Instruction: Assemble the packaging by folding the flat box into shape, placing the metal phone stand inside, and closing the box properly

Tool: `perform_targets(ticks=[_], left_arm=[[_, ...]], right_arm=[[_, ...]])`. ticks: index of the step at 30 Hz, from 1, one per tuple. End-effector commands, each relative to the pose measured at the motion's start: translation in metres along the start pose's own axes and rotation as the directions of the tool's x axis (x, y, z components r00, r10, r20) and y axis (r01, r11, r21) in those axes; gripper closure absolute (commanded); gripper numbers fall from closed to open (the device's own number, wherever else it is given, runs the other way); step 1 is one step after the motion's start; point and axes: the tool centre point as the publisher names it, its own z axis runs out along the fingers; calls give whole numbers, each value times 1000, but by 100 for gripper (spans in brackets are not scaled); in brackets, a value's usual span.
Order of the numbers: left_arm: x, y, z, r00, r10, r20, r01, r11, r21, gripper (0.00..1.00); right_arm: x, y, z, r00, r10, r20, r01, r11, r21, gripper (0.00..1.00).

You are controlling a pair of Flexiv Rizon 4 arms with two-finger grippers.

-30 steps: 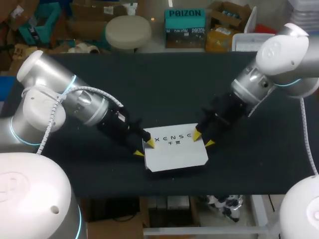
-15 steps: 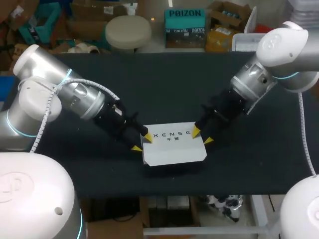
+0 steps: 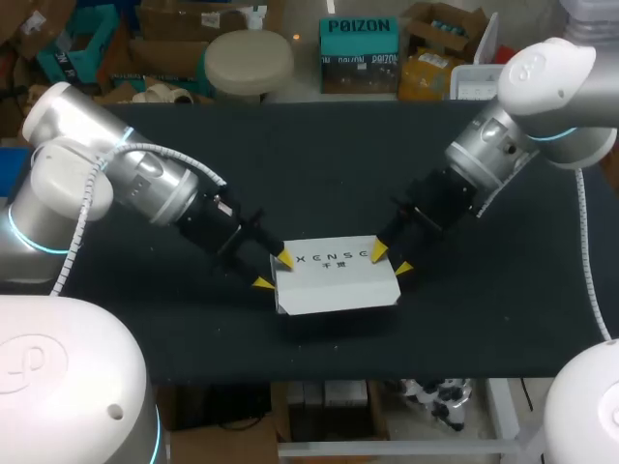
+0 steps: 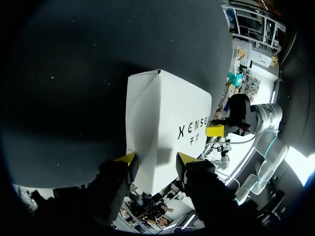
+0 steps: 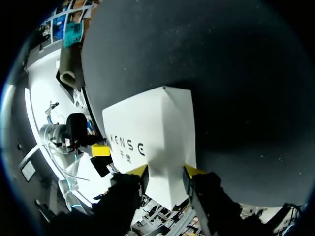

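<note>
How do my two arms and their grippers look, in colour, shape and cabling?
The left arm and right arm have rounded white and silver shells with thin cyan rings at the joints. A white cable runs along each. The left gripper and right gripper are black, with yellow tips.

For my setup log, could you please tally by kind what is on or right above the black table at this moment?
White box: 1
Pincers: 2, the left pincer at one end of the box and the right pincer at the other
Total: 3
</note>
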Motion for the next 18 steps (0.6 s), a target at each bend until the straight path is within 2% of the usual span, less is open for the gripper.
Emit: perform_targets(ticks=[1,13,18], left_arm=[[9,-8,9,1000,-6,-5,6,1000,-24,49],[4,-11,5,999,-27,-31,26,999,-31,49],[4,-9,5,1000,-11,-17,11,1000,-14,50]], right_arm=[[11,5,8,1000,3,-3,-3,999,41,54],[12,6,8,1000,6,-7,-5,998,56,53],[13,6,9,1000,-10,-2,10,999,48,53]])
